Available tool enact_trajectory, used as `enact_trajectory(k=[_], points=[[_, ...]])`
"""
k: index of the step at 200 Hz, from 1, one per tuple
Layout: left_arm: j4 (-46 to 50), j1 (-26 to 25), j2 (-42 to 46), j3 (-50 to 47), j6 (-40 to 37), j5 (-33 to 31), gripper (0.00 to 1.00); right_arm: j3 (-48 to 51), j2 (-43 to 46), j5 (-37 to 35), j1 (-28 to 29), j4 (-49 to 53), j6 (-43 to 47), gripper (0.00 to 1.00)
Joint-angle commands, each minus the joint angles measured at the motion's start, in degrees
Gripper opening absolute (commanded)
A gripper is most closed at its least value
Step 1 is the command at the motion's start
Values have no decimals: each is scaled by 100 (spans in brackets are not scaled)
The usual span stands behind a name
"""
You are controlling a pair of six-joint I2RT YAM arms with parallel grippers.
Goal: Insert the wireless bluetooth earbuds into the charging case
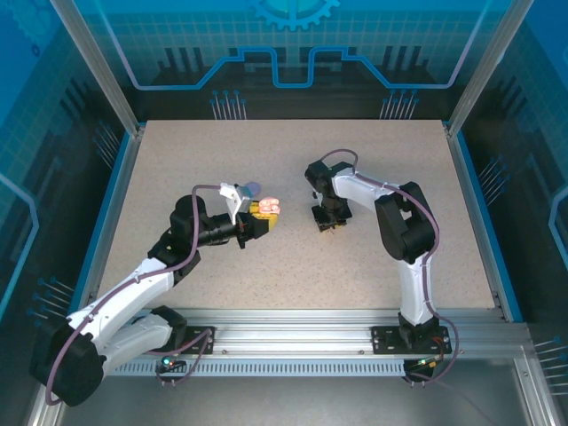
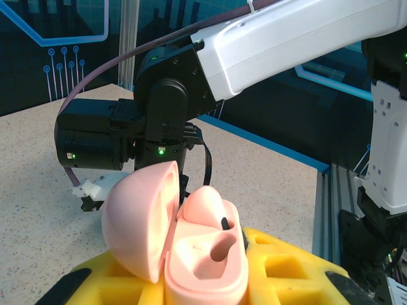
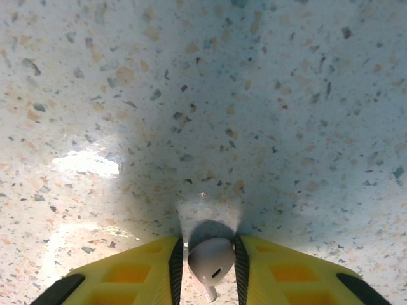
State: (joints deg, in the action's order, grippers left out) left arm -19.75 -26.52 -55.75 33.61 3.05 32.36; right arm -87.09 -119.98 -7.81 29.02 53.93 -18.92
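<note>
From above, the left gripper (image 1: 264,215) is clamped on an open pink charging case (image 1: 269,206), held over the middle of the speckled table (image 1: 373,266). The right gripper (image 1: 327,225) points straight down, just off the tabletop, a little to the right of the case and apart from it.

In the left wrist view, the case sits between 2 yellow fingers (image 2: 289,270). Its lid (image 2: 137,213) is swung up to the left. 1 pink earbud (image 2: 206,202) sits in the far socket, and the near socket (image 2: 219,246) is hollow. The right arm (image 2: 299,35) crosses the background.

In the right wrist view, the 2 yellow fingers (image 3: 130,274) are nearly closed, their black pads (image 3: 176,267) closing around a second, pale earbud (image 3: 210,257), stem pointing down the frame, above bare tabletop.
</note>
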Motion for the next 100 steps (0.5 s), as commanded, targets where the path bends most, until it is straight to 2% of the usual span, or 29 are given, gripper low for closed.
enact_trajectory(k=[1, 47, 100], points=[[-1, -45, 121, 156, -51, -38, 18, 53, -246, -146, 34, 2, 29, 27], [19, -46, 125, 155, -51, -43, 18, 269, 80, -115, -47, -277, -76, 22], [-18, -120, 21, 129, -33, -99, 17, 1083, 1039, 591, -389, -1252, -287, 21]])
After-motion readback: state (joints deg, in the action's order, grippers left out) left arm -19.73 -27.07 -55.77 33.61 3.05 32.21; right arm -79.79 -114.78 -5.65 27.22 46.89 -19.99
